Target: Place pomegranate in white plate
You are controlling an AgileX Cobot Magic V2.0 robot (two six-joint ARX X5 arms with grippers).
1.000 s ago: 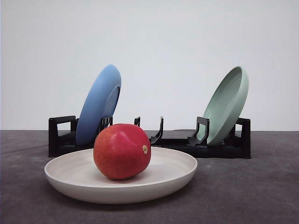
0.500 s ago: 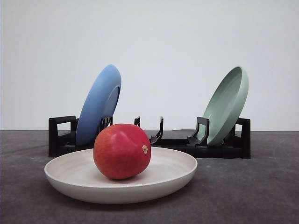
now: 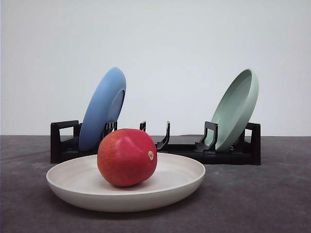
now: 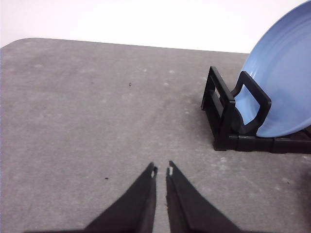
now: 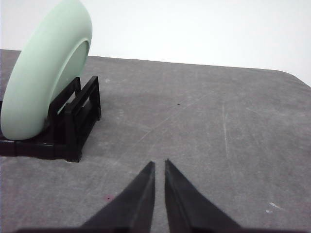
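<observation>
The pomegranate (image 3: 127,157) sits in the white plate (image 3: 180,185) at the front of the desk (image 3: 257,199), before a black rack (image 3: 233,153) holding a tilted blue plate (image 3: 102,109) and green plate (image 3: 236,109). The left tool (image 4: 161,170) and right tool (image 5: 159,163) are each narrowed to a thin slit, holding nothing, above bare desk beside the rack ends

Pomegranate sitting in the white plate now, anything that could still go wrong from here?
The pomegranate is round and sits left of centre in the shallow white plate; a bump could roll it toward the low rim. The blue plate and green plate lean in the black rack; a passing arm might tip them.
</observation>
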